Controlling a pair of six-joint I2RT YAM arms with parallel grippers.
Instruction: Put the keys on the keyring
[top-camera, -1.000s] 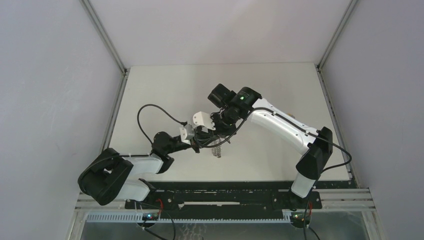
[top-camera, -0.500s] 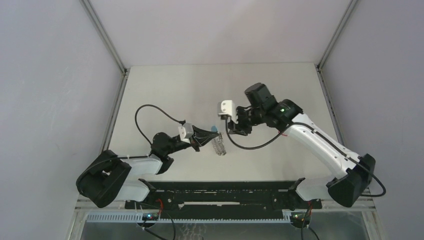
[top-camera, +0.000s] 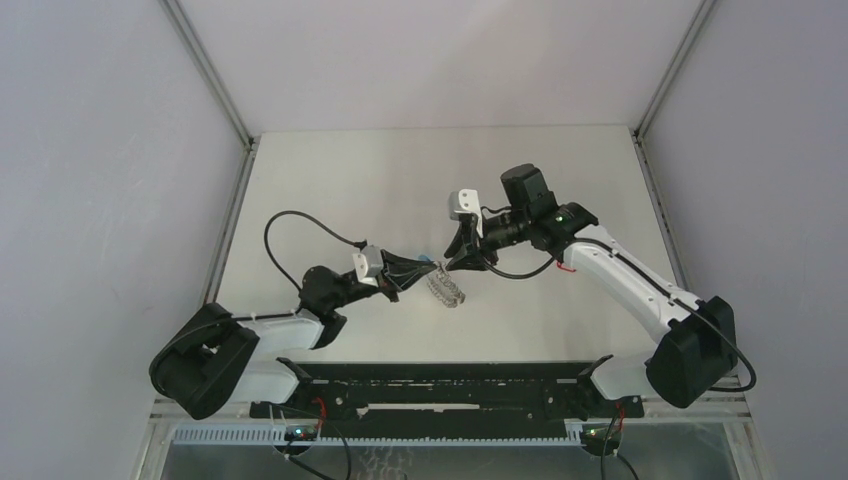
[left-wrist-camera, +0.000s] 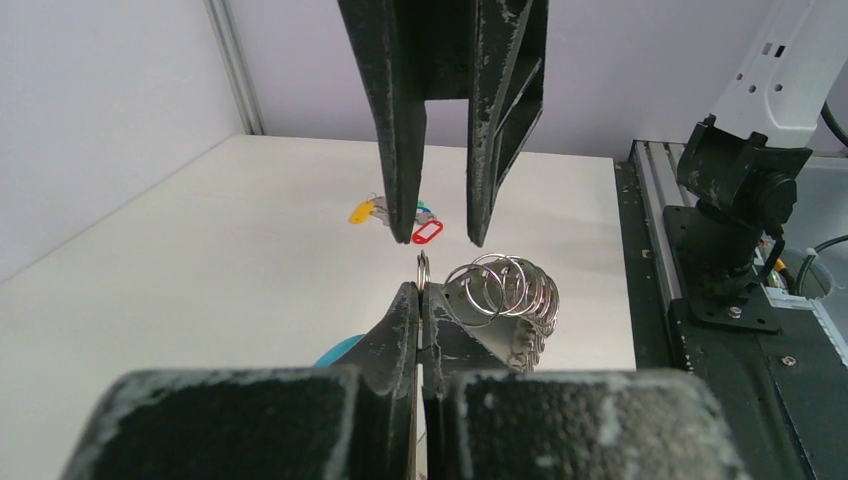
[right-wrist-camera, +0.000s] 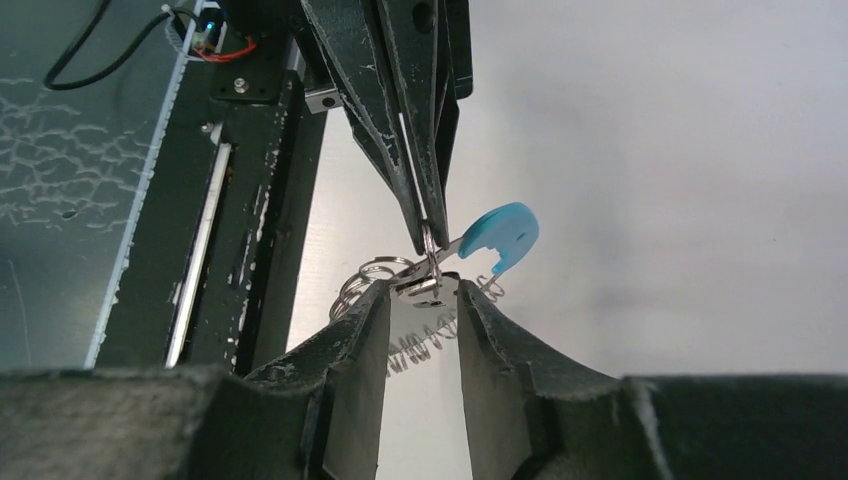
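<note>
keys (left-wrist-camera: 427, 232) lie on the surface (left-wrist-camera: 200, 250), partly hidden behind the right end effector (left-wrist-camera: 438, 238); whether it touches the keyring (left-wrist-camera: 500, 285) is unclear. it is closer than half a second ago, fingers narrowly parted. the left end effector (left-wrist-camera: 421, 290) pinches one ring of the silvery coil, which carries a light blue tag (right-wrist-camera: 500, 235).

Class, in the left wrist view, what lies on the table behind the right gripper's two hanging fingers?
A yellow tag, a red tag and a teal piece between them. One finger covers the cluster's middle.
</note>
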